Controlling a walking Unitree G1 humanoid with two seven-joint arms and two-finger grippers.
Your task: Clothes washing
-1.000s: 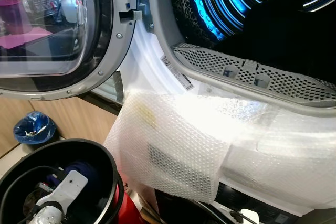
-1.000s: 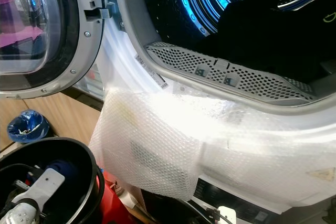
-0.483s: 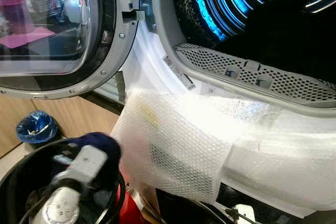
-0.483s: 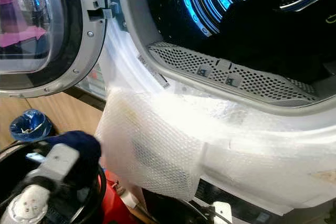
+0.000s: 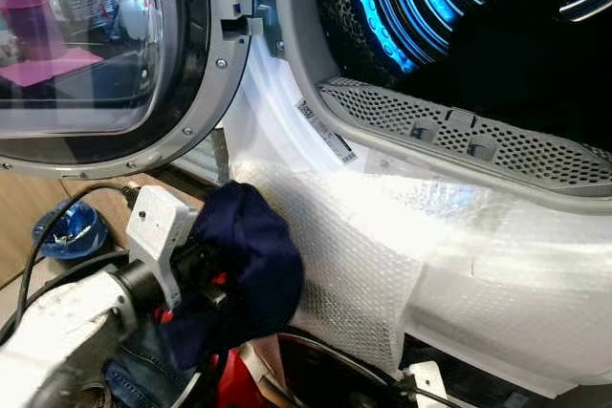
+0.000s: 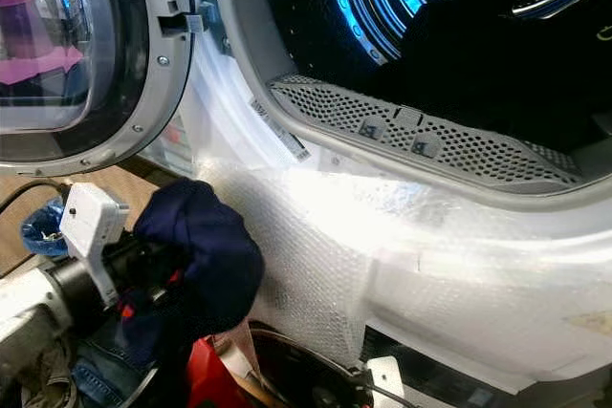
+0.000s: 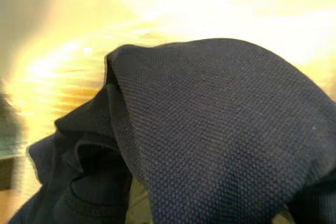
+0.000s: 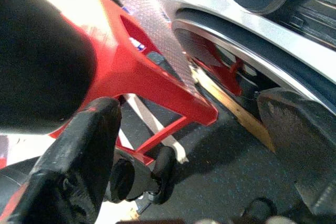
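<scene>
My left gripper [image 5: 207,276] is shut on a dark navy garment [image 5: 253,255], held up in front of the washing machine's bubble-wrapped front [image 5: 382,265]. The cloth drapes over the fingers and hides them; up close in the left wrist view the navy garment [image 7: 210,129] is a folded knit fabric. The machine's drum [image 5: 497,35] stands open above and to the right, dark inside with blue light. Its round glass door [image 5: 96,45] is swung open to the left. Blue denim [image 5: 143,379] lies below my left arm. My right gripper [image 8: 79,145] hangs low beside a red frame [image 8: 152,77].
A perforated grey lint panel [image 5: 459,136] lines the drum's lower lip. A blue bag [image 5: 72,231] lines a small bin at the left. A red stand [image 5: 229,379] and black cables lie under the machine's front. The door's rim is close to my left arm.
My left arm has risen out of the black basket with the navy garment and moved right, toward the machine's front. The camera has shifted slightly.
</scene>
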